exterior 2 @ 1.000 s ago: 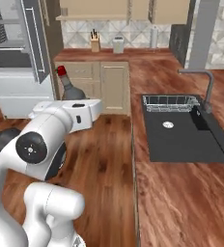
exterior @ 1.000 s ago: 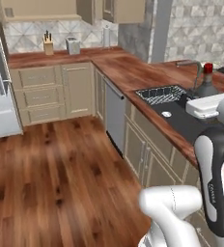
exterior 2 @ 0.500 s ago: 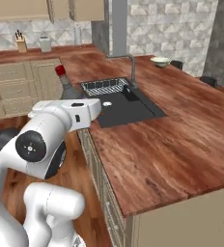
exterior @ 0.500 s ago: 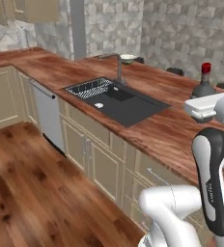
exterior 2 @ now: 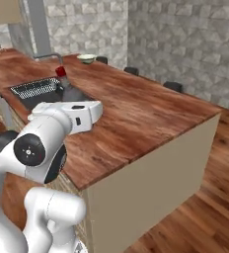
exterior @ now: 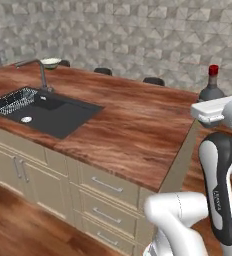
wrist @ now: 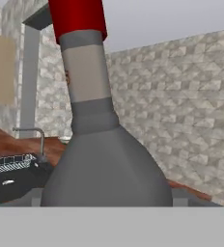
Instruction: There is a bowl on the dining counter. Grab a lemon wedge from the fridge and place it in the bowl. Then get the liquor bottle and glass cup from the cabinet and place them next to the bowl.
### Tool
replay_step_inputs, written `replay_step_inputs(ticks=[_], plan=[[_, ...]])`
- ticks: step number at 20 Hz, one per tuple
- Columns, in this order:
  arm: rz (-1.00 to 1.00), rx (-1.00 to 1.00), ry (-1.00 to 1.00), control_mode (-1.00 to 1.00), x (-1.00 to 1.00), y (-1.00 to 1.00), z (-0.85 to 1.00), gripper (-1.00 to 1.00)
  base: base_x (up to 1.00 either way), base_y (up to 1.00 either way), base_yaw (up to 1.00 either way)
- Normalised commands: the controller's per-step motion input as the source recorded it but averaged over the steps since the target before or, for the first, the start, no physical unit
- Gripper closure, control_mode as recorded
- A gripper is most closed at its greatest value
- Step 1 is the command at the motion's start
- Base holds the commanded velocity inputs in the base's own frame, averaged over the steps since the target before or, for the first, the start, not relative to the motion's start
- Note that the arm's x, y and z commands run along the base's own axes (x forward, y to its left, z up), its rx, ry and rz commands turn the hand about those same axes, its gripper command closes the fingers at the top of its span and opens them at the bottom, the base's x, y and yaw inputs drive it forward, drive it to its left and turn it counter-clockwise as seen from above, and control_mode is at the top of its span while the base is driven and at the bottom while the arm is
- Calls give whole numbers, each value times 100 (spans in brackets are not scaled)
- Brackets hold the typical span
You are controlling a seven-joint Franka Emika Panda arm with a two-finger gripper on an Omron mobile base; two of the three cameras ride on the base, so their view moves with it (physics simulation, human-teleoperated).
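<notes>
**Q:** Since the earlier frame, what has shifted?

**R:** Whole scene has swung in both base views, so the camera has moved, not the things. Corner worktop and drawers are gone from sight. Counter (exterior: 138, 125) now runs broadside across the left base view, with a stone wall behind it. Bottle (exterior: 211, 86) keeps its place at the hand throughout.

**Q:** Fingers?

**R:** Gripper (wrist: 106, 197) is closed on the bottle's wide lower body, jaws spread far apart to take it. In the hand view the grey body fills the space between the tips. Neck and red cap rise straight up, so the bottle is upright.

**Q:** Where is it relative to the counter?

**R:** Carried in the air. In the left base view it is at the counter's right end, above the white hand. In the right base view it stands behind the hand, in line with the sink. Whether it is over the slab or just off its edge, cannot tell.

**Q:** Bowl?

**R:** Bowl (exterior 2: 87, 58) sits on the counter at the far end, beyond the faucet (exterior: 38, 70), well apart from the bottle. Contents too small to make out.

**Q:** Anything else?

**R:** Black sink (exterior: 38, 107) with a wire rack at its far side. Beige drawers (exterior: 108, 185) under the slab. Dark stool backs (exterior: 153, 80) along the wall side.
</notes>
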Motion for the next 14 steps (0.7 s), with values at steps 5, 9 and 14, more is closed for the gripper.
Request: replay_step_inputs(ticks=[5,9,14], plan=[[0,0,0,100,0,0,0,100,21,-77,-52],[0,0,0,100,0,0,0,100,35,-76,-49],[0,0,0,100,0,0,0,100,45,-71,-44]])
